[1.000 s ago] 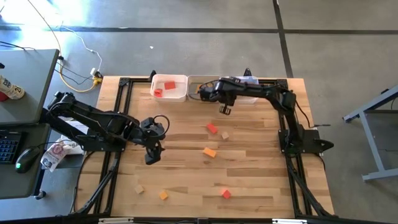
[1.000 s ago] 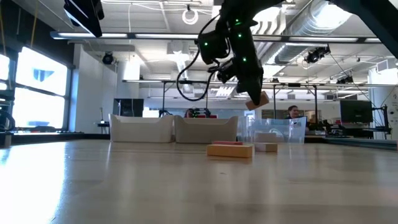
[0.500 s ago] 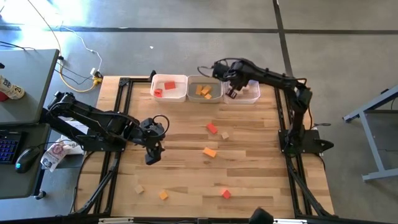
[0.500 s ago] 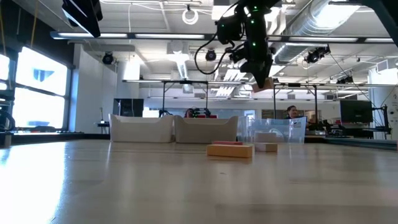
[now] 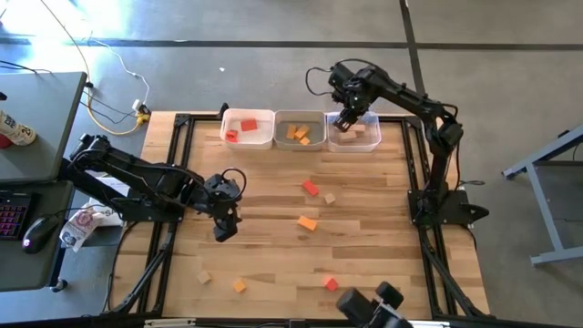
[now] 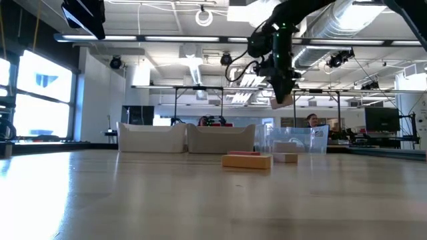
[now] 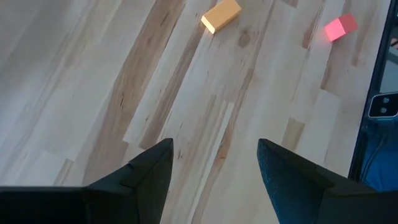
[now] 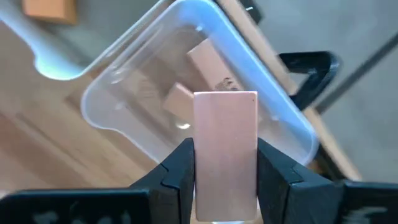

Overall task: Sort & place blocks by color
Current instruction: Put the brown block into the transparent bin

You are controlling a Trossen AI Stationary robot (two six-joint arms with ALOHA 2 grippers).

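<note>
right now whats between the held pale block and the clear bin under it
Nothing: in the right wrist view the pale block, pinched in the right gripper, hangs over the clear bin with open air between.

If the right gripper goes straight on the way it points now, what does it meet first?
Most likely the clear bin: the right gripper, shut on a pale wood block, points into it, where other pale blocks lie. Depth is unclear.

No text, label, brand, number or sign can be read in any view. The pale wood block (image 8: 214,68) lying in the clear bin (image 8: 261,81) bears a small dark mark on one face (perhaps print, but it cannot be made out).
</note>
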